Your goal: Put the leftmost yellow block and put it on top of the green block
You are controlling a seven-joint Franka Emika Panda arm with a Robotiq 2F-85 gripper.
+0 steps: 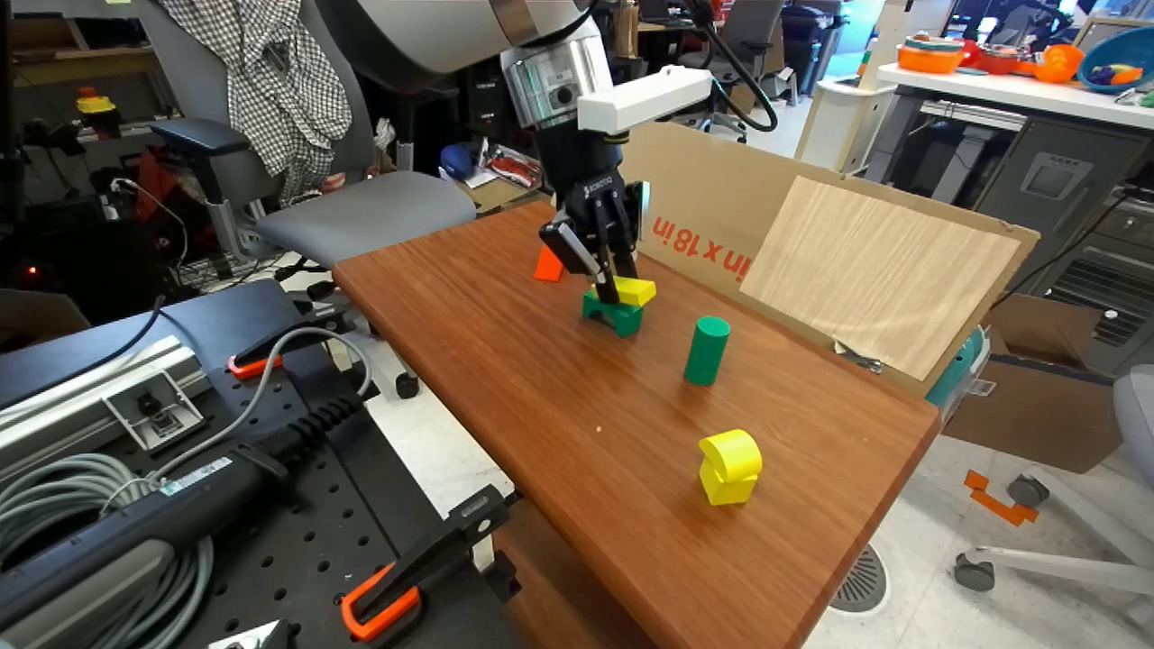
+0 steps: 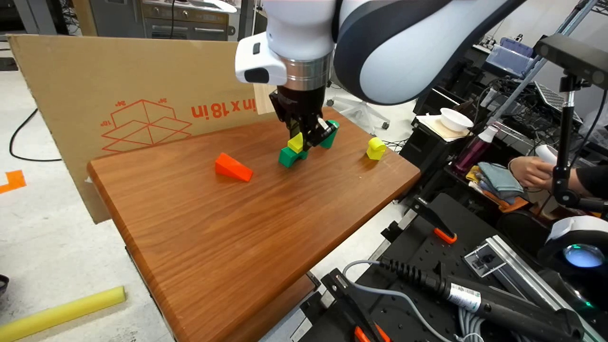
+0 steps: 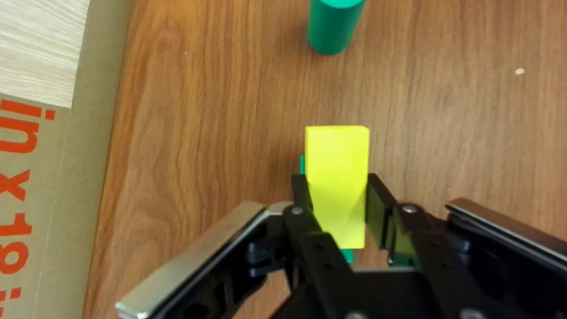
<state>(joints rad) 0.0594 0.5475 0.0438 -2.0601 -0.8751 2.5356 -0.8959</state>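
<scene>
yellow rectangular block [image 3: 337, 186]: atop low dark green arched block [image 1: 627, 322] | jaws: grasping it by both sides | upright green cylinder [image 1: 706, 353]: near, apart | chunky yellow block [image 1: 727, 491], rounded yellow piece [image 1: 735, 453] on top: farther out | orange wedge [image 2: 231, 167]: opposite side | under all: brown wood-grain surface [image 2: 199, 223]

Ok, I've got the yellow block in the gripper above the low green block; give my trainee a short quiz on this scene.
1. Which view does not show the orange wedge?
2. True or false: the green cylinder stands upright on the table.
3. Directly beneath the yellow block held by the gripper is: a) the orange wedge, b) the green cylinder, c) the green block.
Key: 1. the wrist view; 2. true; 3. c.
</scene>
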